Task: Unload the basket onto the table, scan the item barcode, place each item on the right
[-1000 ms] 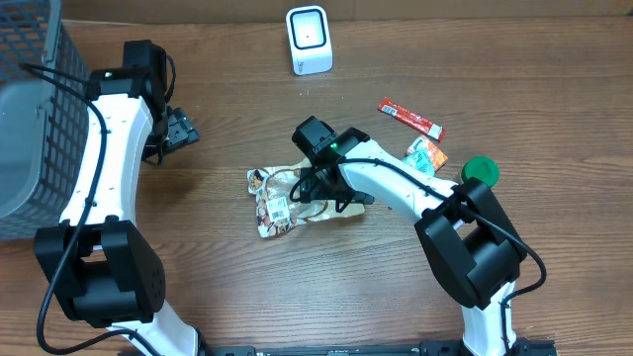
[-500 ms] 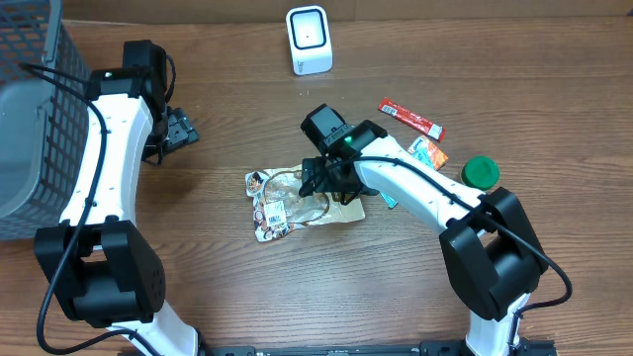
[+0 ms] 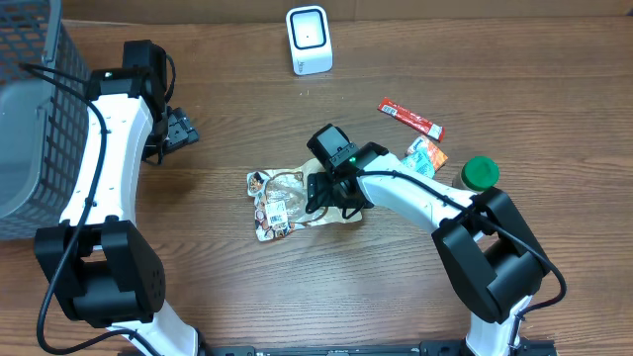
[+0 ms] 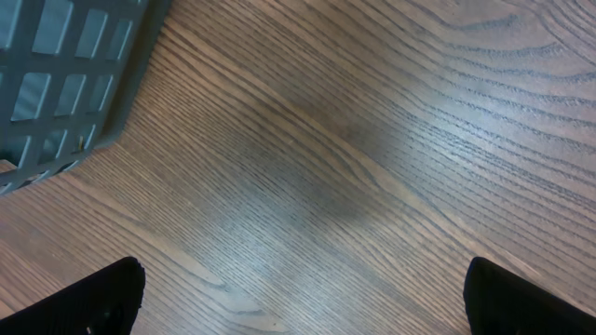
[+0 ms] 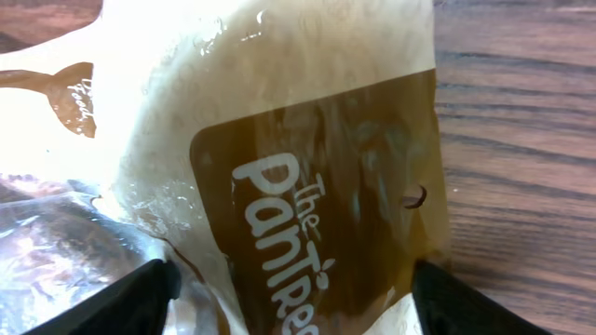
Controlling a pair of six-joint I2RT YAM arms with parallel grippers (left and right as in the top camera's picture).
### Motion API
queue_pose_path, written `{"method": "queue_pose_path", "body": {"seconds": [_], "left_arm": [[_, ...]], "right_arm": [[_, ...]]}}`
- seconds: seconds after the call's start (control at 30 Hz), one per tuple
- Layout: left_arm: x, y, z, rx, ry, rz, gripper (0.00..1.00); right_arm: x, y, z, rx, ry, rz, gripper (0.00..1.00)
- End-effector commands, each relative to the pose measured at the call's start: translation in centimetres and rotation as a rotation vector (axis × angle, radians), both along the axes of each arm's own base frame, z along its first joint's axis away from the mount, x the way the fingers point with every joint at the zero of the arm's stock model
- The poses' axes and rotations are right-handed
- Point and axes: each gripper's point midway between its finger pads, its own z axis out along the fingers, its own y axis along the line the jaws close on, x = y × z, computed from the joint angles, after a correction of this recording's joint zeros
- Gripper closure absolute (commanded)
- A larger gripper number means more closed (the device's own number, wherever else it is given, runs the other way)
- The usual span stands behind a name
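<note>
The item is a tan and brown snack bag (image 3: 280,200) lying flat mid-table, with a white barcode label (image 3: 277,210) facing up near its left end. My right gripper (image 3: 332,190) is low over the bag's right end. In the right wrist view the bag (image 5: 307,186) fills the gap, and the right gripper (image 5: 293,302) is open with a finger on each side of it. The white scanner (image 3: 309,40) stands at the back centre. At the far left my left gripper (image 3: 179,129) hangs open over bare wood (image 4: 303,298).
A grey plastic basket (image 3: 30,129) sits at the left edge, its corner (image 4: 65,74) close to the left gripper. Right of the bag lie a red stick packet (image 3: 410,117), a teal and orange packet (image 3: 425,156) and a green-lidded container (image 3: 480,172).
The right wrist has shifted a little to the right and come down onto the bag's right end, and its jaws have narrowed slightly. The left arm has not moved.
</note>
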Motion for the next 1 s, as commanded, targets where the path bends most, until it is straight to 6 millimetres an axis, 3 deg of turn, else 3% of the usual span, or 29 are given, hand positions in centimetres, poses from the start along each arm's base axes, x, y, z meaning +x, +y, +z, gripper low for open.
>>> {"method": "queue_pose_path", "body": {"seconds": [0.0, 0.13, 0.3, 0.97], "left_arm": [[0.39, -0.06, 0.79, 0.012, -0.024, -0.006, 0.00], [0.39, -0.06, 0.78, 0.012, -0.024, -0.006, 0.00], [0.39, -0.06, 0.78, 0.012, -0.024, -0.006, 0.00], [0.39, -0.06, 0.79, 0.012, -0.024, -0.006, 0.00]], "right_arm": [[-1.42, -0.56, -0.87, -0.012, 0.037, 0.008, 0.31], [-1.55, -0.31, -0.79, 0.002, 0.045, 0.012, 0.65], [-1.20, 0.16, -0.15, 0.040, 0.060, 0.007, 0.91], [-1.41, 0.25, -0.10, 0.054, 0.077, 0.006, 0.96]]}}
